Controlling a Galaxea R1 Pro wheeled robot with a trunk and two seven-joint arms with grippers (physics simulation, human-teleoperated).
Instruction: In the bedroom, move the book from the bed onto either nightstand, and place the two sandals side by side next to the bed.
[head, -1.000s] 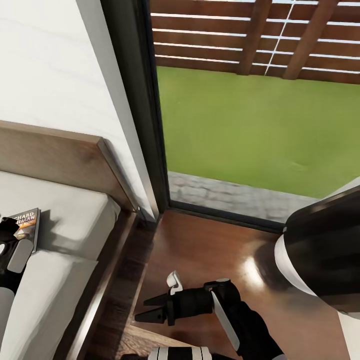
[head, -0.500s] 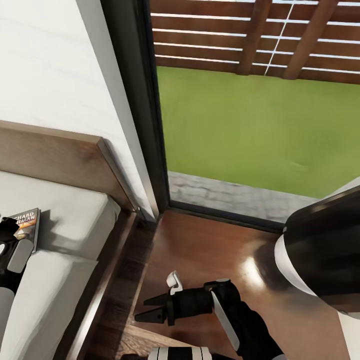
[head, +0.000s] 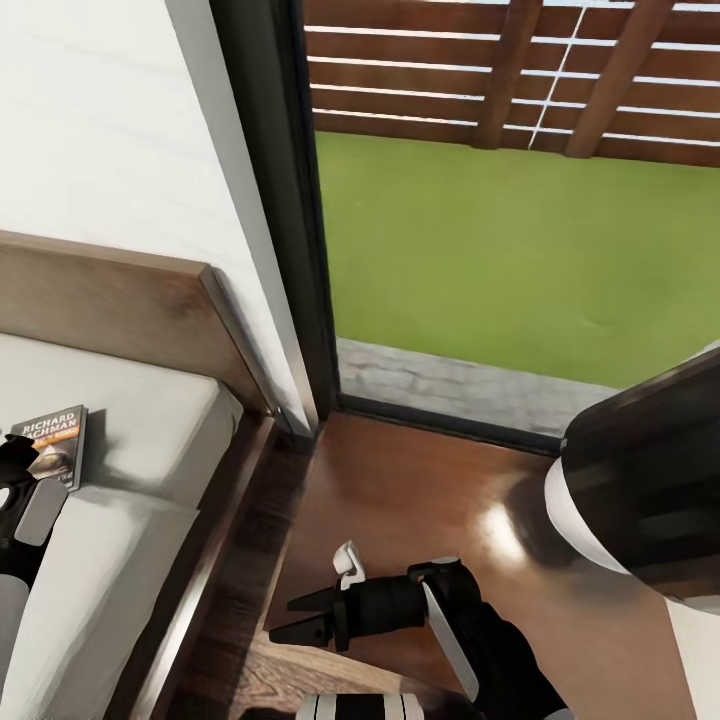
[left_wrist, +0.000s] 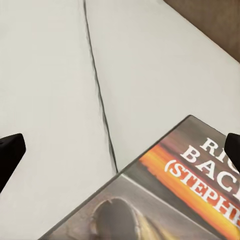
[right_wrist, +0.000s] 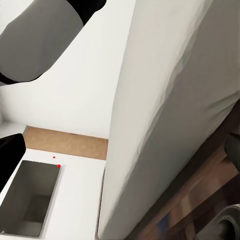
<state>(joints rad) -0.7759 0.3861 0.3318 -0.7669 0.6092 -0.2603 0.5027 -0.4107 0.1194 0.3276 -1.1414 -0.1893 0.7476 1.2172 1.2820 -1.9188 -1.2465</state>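
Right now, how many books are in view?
1. The book lies flat on the bed near the headboard, just ahead of the left gripper. Others may lie outside the frame.

Right hand (head: 285, 617) held level, fingers parted; left hand (left_wrist: 120, 150) spread wide.

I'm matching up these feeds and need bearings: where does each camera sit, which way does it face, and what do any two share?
Head view: on the robot's head, looking down over the bed, nightstand, lamp and window; the left claw by the book and the right claw show.
Left wrist view: on the left arm, facing the mattress and book; dark fingertips at both edges.
Right wrist view: on the right arm, facing the bed's side; a fingertip shows.
Head and left wrist views share the book.
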